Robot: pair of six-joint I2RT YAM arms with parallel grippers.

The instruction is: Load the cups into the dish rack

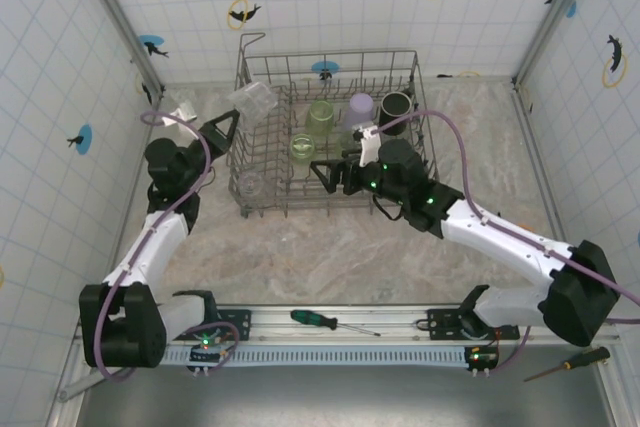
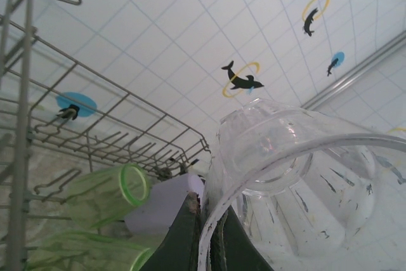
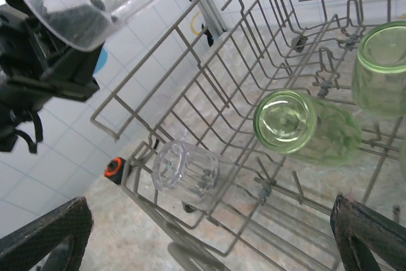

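Note:
The grey wire dish rack [image 1: 262, 209] stands mid-table. My left gripper [image 1: 226, 128] is shut on the rim of a clear cup [image 1: 252, 101], held tilted over the rack's left wall. In the left wrist view that clear cup [image 2: 298, 176] is pinched at its rim between the fingers [image 2: 186, 236]. My right gripper [image 1: 326, 175] is open and holds nothing, above the rack's front. In the rack are three green cups [image 1: 320, 117] [image 1: 303, 148], a lilac cup [image 1: 359, 107], a black mug [image 1: 396, 105] and a clear cup [image 1: 249, 184]. The right wrist view shows the racked clear cup [image 3: 185, 168] standing on end.
Another clear cup [image 1: 181, 107] rests on the table left of the rack, by the wall. A green-handled screwdriver [image 1: 330, 321] lies on the front rail and a yellow-handled one [image 1: 566, 360] at the right. Tiled walls enclose the table.

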